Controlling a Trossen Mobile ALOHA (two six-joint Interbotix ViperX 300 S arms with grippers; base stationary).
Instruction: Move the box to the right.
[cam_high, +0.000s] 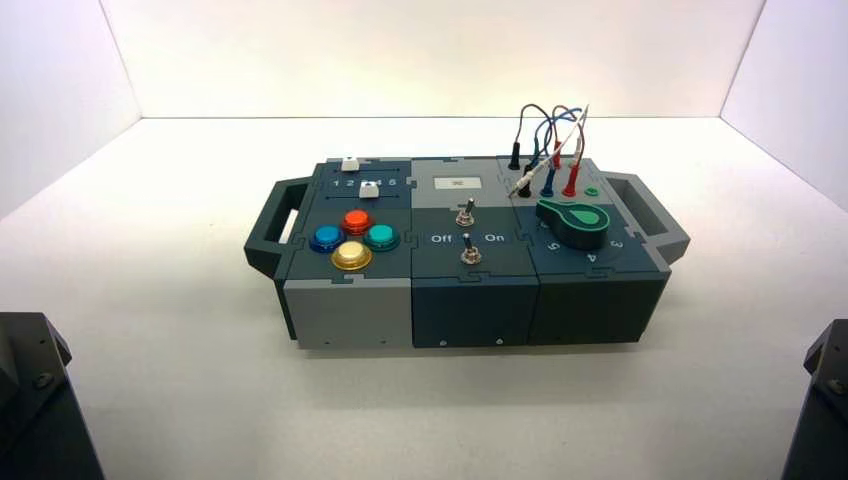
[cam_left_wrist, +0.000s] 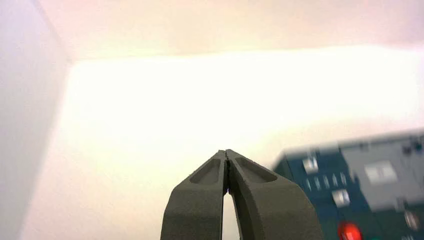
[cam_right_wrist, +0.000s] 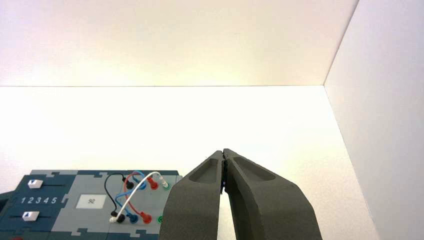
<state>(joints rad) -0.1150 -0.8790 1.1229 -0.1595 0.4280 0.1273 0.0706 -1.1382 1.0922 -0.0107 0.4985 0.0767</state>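
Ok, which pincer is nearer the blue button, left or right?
Left. The left pincer is off to the button's left, past that end of the box; the right pincer is farther away, beyond the box's right end.

Three cameras around the box (cam_high: 474, 310)
The high view looks down from above and behind the arms, facing the box's front and taking in all of it. Left wrist view: over the table (cam_high: 180, 330) left of the box, nearer, catching only a corner with sliders (cam_left_wrist: 341, 197). Right wrist view: high at the box's right, facing the back wall (cam_right_wrist: 165, 45), catching sliders and wires (cam_right_wrist: 135, 192). Both wrist views share the sliders.
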